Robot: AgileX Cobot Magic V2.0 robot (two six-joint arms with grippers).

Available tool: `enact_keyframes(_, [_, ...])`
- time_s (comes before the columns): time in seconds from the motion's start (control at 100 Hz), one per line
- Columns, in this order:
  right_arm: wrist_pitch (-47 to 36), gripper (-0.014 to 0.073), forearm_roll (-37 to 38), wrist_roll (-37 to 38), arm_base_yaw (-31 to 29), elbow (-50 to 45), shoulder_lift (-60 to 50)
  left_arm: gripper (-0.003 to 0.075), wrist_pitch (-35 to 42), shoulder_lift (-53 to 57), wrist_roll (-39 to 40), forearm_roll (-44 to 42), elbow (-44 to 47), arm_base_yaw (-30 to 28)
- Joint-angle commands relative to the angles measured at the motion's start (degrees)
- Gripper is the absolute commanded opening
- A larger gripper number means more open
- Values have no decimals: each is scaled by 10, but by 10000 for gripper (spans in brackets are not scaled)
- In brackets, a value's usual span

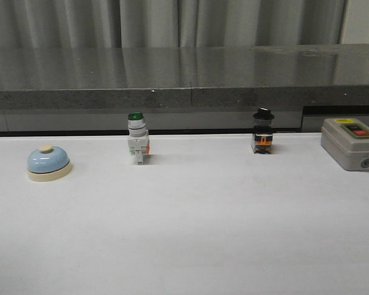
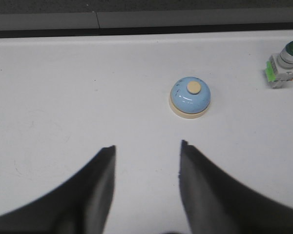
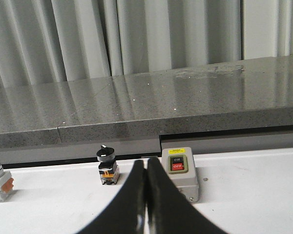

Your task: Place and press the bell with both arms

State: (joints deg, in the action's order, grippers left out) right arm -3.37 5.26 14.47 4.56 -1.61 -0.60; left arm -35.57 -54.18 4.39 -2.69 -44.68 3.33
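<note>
The bell (image 1: 48, 162), light-blue dome on a cream base with a cream button, stands on the white table at the far left. It also shows in the left wrist view (image 2: 190, 98). My left gripper (image 2: 147, 148) hangs above the table, open and empty, with the bell ahead of its fingertips and slightly to one side, apart from them. My right gripper (image 3: 146, 163) is shut with nothing between its fingers and points toward the back of the table. Neither arm shows in the front view.
A green-capped white push-button switch (image 1: 137, 138) stands at the back left of centre. A black rotary switch (image 1: 262, 131) stands at the back right of centre. A grey box with ON/OFF buttons (image 1: 352, 143) sits at the far right. A dark stone ledge (image 1: 184, 70) runs behind the table.
</note>
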Motion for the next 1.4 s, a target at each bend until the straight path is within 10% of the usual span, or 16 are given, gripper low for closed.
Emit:
enact_keyframes(0.0, [-49,-64,3,-2,0,11,-12,611,30,4,-2,4,-22,0])
enact_keyframes(0.08, [-49,-64,3,-2,0,11,-12,706,28,4,-2,6,-22,0])
enact_keyframes(1.39, [-49,-64,3,-2,0,11,-12,661,46,-473,-13,24,-317,91])
